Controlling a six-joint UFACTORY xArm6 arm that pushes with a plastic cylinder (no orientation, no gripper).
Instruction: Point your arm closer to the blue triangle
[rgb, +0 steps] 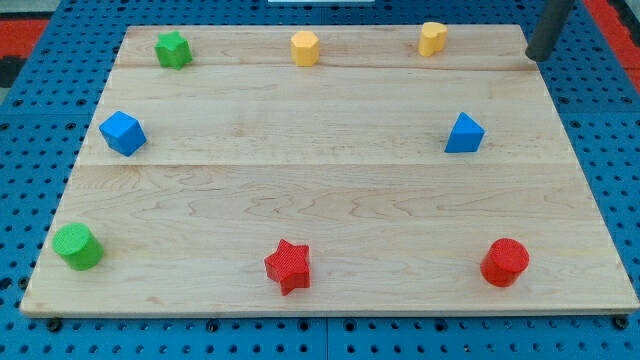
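Plastic, small and stiff, the blue triangle block (464, 133) sits toward the wooden board's (330, 190) right; likely light and slidey. No claw, only my tip (535, 57), well above-right, touching nothing. I'd approach its upper-right face.

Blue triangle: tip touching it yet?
No: my tip sits at the board's top right corner, apart from the blue triangle below and left.

Around the wooden board (330, 200): green star (173, 49), yellow hexagon (304, 48), red cylinder (505, 262).
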